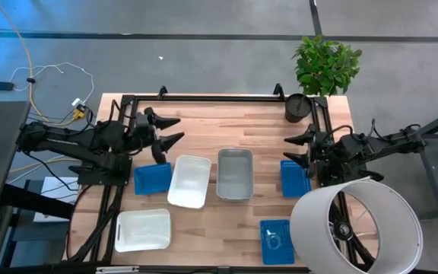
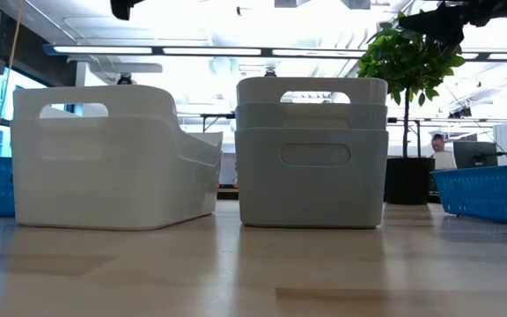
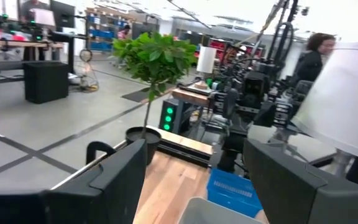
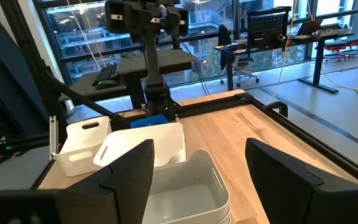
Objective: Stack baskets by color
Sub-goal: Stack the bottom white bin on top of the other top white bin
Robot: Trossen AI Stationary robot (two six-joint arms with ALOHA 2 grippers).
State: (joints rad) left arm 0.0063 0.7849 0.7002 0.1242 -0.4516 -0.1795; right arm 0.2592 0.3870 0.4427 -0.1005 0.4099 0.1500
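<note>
On the wooden counter (image 1: 204,228), seen from above, 6 baskets lie between the 2 arms. At the middle sits the grey basket (image 1: 235,174), and the low view shows it as 3 grey bins nested 1 inside another. Just beside it toward the left arm rests a white basket (image 1: 188,181), slightly turned, its near corner close to the grey one but apart from it. A 2nd white basket (image 1: 143,229) lies alone near the counter's front edge on the left side. 3 blue mesh baskets are spread out: 1 blue basket (image 1: 152,178) below the left arm and just beside the turned white one, another blue basket (image 1: 294,178) under the right arm, and a 3rd blue basket (image 1: 277,241) at the front, next to the large white cylinder (image 1: 356,228) that covers the counter's front right corner. A dark pot with a green plant (image 1: 324,67) stands at the far right corner.

The left end effector (image 1: 172,130) hangs above the counter behind the left blue basket, its fingers spread wide and holding nothing. The right end effector (image 1: 290,152) hovers over the right blue basket's far end, fingers also wide apart and empty. In the right wrist view both dark fingers frame the grey basket (image 4: 185,186) with the white ones beyond it.
</note>
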